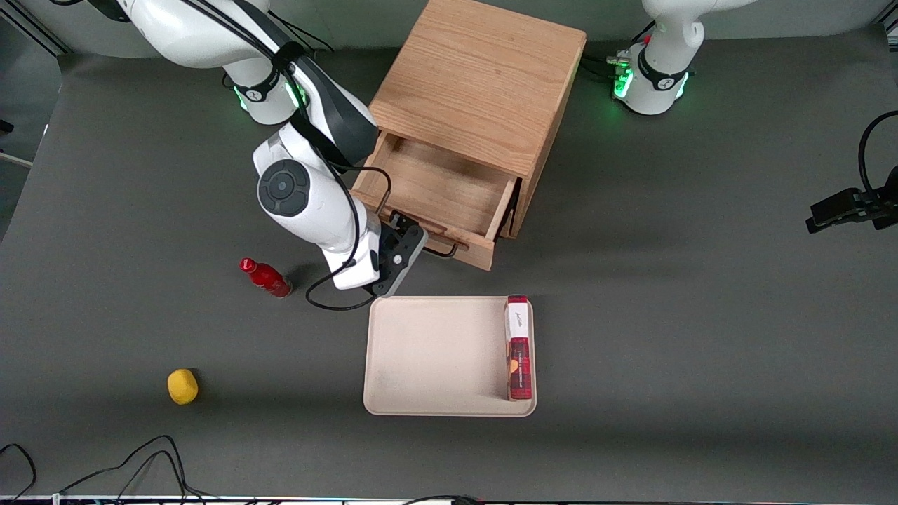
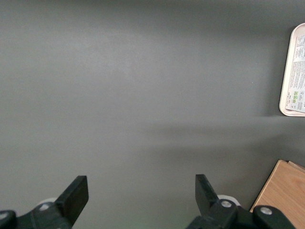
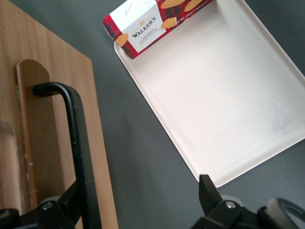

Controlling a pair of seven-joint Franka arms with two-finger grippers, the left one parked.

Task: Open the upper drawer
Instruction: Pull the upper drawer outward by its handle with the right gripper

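Observation:
The oak cabinet [image 1: 477,84] stands in the middle of the table. Its upper drawer [image 1: 435,186] is pulled out toward the front camera and its inside is bare wood. The black wire handle [image 1: 449,250] sits on the drawer's front panel under a wooden lip. My right gripper [image 1: 405,242] is at the handle, just in front of the drawer. In the right wrist view the gripper [image 3: 140,195] is open. The handle [image 3: 78,152] runs along one finger [image 3: 66,205], and the other finger [image 3: 208,191] stands wide apart from it. The drawer front [image 3: 52,95] fills the view beside the handle.
A beige tray [image 1: 435,351] lies nearer the front camera than the drawer, with a red Walkers biscuit box [image 1: 519,348] on it; both show in the wrist view, tray [image 3: 224,95] and box [image 3: 152,16]. A red bottle [image 1: 266,278] and a yellow fruit [image 1: 182,386] lie toward the working arm's end.

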